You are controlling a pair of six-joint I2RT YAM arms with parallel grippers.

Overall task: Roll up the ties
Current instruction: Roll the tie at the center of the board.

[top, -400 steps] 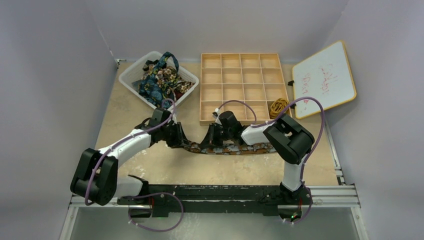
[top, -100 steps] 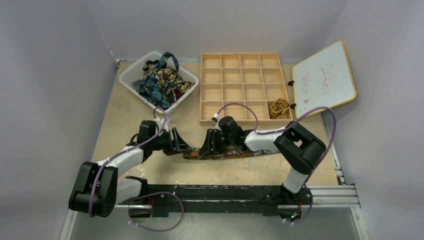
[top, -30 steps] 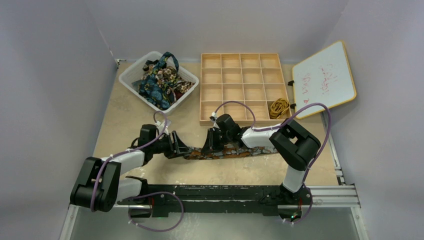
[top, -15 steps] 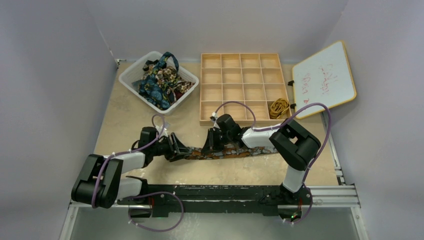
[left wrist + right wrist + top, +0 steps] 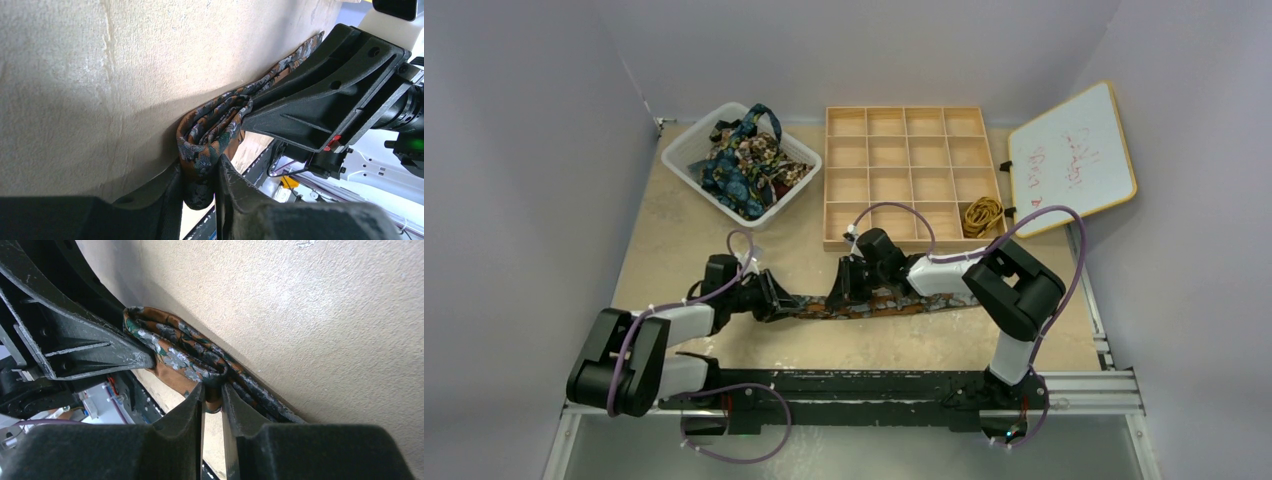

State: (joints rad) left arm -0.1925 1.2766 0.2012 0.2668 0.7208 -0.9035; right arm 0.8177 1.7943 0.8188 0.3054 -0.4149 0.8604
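Left gripper: just narrowed from wide to clamped on the folded end of the tie, with right gripper pinching alongside toward the near edge of the surface, so likely ready to roll.

Both arms reach in low, hands nearly meeting just left of centre frame.
The left arm stretches from the lower left toward the middle, its left hand pinching the folded end of the tie. The right arm doubles back from the lower right, elbow raised, its right hand clamped on the same tie.
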